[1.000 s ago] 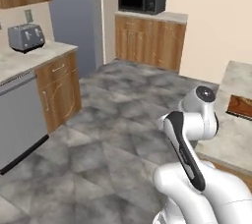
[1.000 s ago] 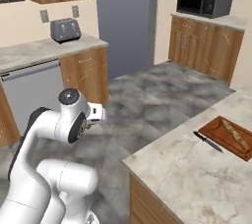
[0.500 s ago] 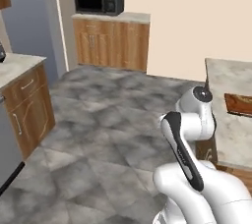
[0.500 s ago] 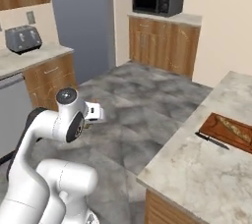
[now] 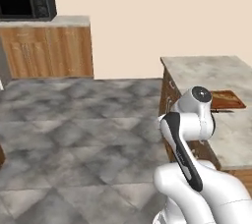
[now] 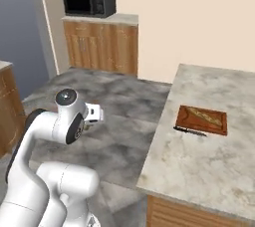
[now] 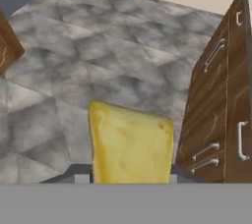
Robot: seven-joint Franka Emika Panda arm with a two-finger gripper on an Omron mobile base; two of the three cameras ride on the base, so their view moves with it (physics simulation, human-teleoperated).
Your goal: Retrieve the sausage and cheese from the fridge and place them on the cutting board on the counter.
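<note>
The cheese [image 7: 130,147], a pale yellow wedge, stands upright between my fingertips, with my gripper [image 7: 130,176] shut on it above the grey tiled floor. In the right base view the gripper [image 6: 87,125] hangs low beside the folded arm, well left of the counter [image 6: 214,166]. The reddish-brown cutting board [image 6: 203,120] lies on the counter, and a slim tan-brown link that looks like the sausage [image 6: 203,116] lies on it. The board [image 5: 227,99] also shows past the arm in the left base view. The dark slate-grey fridge [image 6: 20,27] is at the far left.
A small black-handled knife [image 6: 190,131] lies just in front of the board. Wooden cabinet drawers with silver handles [image 7: 219,100] stand close on the right of the hand view. A black microwave [image 6: 87,1] sits on the far counter, and open floor [image 5: 83,129] lies between.
The whole scene has swung across both base views as the base turned; the counter and board now sit nearer and more central. The arm's pose and its grip are unchanged.
</note>
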